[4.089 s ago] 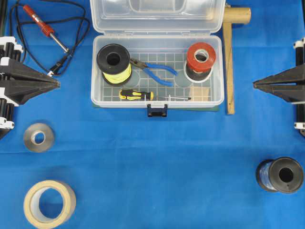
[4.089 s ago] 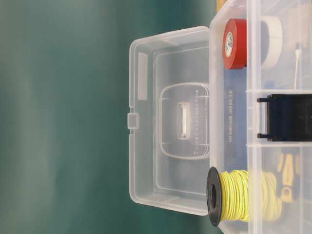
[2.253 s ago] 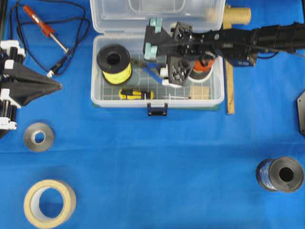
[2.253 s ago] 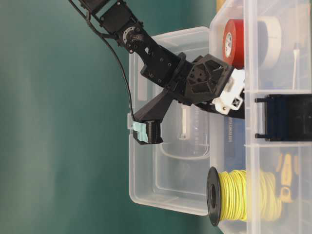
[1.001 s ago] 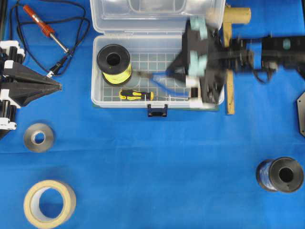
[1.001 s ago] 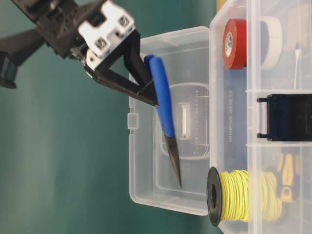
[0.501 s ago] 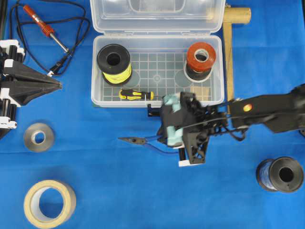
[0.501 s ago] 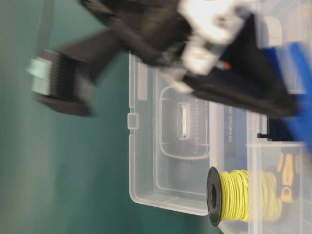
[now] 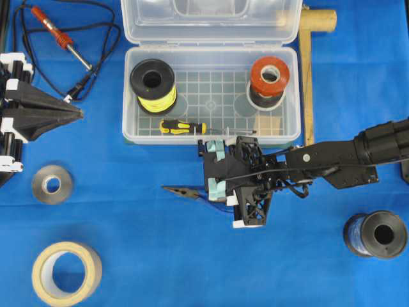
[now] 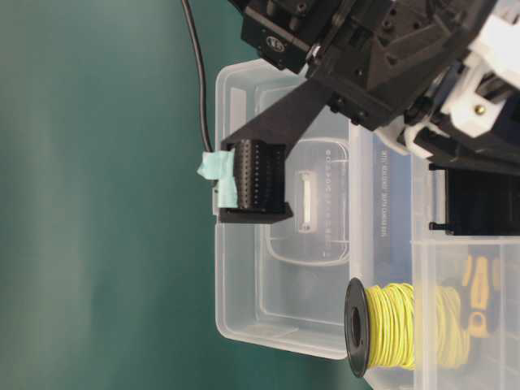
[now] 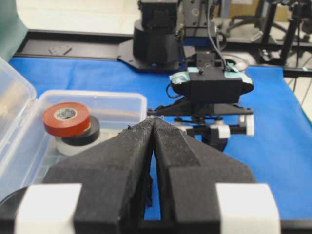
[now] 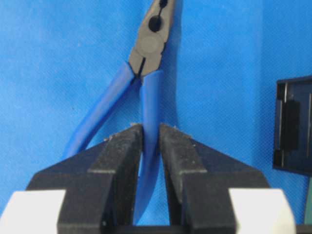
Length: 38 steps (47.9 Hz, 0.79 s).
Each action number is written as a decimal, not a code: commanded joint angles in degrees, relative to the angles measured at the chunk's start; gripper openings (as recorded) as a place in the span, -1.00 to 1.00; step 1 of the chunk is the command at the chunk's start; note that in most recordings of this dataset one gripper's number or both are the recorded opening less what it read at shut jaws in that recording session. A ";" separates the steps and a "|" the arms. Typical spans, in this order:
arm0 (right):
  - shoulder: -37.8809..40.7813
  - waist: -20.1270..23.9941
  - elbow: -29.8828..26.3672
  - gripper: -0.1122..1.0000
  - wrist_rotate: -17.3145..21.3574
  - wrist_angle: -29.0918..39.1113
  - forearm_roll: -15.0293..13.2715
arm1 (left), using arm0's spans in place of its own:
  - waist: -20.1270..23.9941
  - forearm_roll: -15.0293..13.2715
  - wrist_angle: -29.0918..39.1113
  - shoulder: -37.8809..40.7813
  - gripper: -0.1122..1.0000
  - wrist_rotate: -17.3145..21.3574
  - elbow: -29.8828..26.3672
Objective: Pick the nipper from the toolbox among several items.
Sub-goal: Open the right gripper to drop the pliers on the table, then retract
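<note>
The nipper [image 9: 185, 191] is outside the toolbox [image 9: 130, 96], low over the blue cloth in front of its latch, dark pointed jaws to the left. My right gripper [image 9: 225, 201] is shut on it. In the right wrist view the right gripper [image 12: 150, 127] pinches one blue handle of the nipper [image 12: 148, 46], and the other handle splays left. I cannot tell whether the tool touches the cloth. My left gripper [image 9: 61, 114] rests shut and empty at the left edge; the left wrist view shows this left gripper [image 11: 154, 121] with its tips together. Left in the box are a yellow wire spool [image 9: 153, 82], tape rolls [image 9: 269, 78], a screwdriver [image 9: 182, 126] and a wooden block [image 9: 268, 123].
The lid [image 9: 211, 19] stands open behind the box. A soldering iron [image 9: 61, 35] with its cable lies at the back left. A grey roll [image 9: 52, 183] and masking tape [image 9: 66, 273] are front left, a dark spool [image 9: 377, 233] front right. A wooden mallet [image 9: 308, 77] lies beside the box.
My right gripper lifted the nipper out of the toolbox and carried it forward over the front wall. In the last half second it shifted slightly left; the left arm stayed still.
</note>
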 commanded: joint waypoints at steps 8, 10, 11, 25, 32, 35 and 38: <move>-2.64 -1.05 -2.20 0.18 -0.44 4.22 -0.35 | 0.26 -0.09 0.53 0.26 -0.79 -0.18 -0.70; -3.87 -1.23 -2.29 0.38 -0.44 5.10 -0.70 | 0.26 -0.18 0.79 0.26 -0.80 -0.18 -0.70; -4.66 -1.41 -2.29 0.49 -0.44 5.54 -1.05 | 0.18 -0.09 0.79 0.18 -0.80 -0.18 -0.70; -21.18 -2.64 -1.23 0.70 -0.35 11.78 -6.59 | 0.26 -0.09 1.67 0.09 -0.79 -0.26 -0.70; -29.36 -3.52 1.32 0.70 -0.09 12.83 -9.32 | 0.26 -0.18 1.76 0.09 -0.80 -0.35 -0.70; -32.61 -3.96 3.16 0.70 0.00 12.66 -9.84 | 0.18 -0.18 1.76 0.09 -0.80 -0.35 -0.70; -36.47 -4.83 6.06 0.70 0.00 12.13 -9.93 | 0.26 -0.18 1.76 0.09 -0.79 -0.53 -0.70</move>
